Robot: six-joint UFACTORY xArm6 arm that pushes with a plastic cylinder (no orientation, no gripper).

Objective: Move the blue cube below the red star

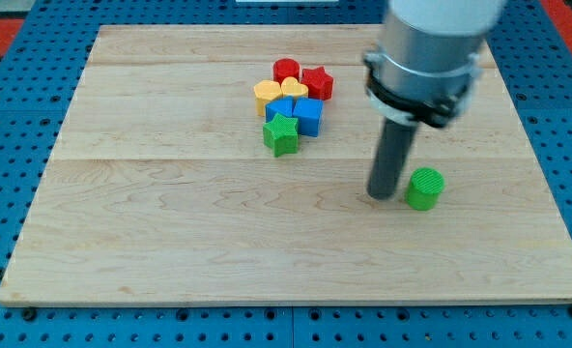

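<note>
The blue cube [308, 115] sits in a tight cluster near the top middle of the wooden board [170, 242]. The red star [317, 83] lies just above it, touching or nearly so. A second blue block [277, 109] is partly hidden beside the cube, behind the green star [280, 134]. My tip [383, 195] rests on the board well to the right of and below the cluster, just left of a green cylinder [424, 188]. The tip is apart from the blue cube.
The cluster also holds a red cylinder [286, 70], a yellow heart [294, 90] and an orange block [266, 95]. The arm's grey body [431, 43] covers the board's top right. A blue pegboard [15, 145] surrounds the board.
</note>
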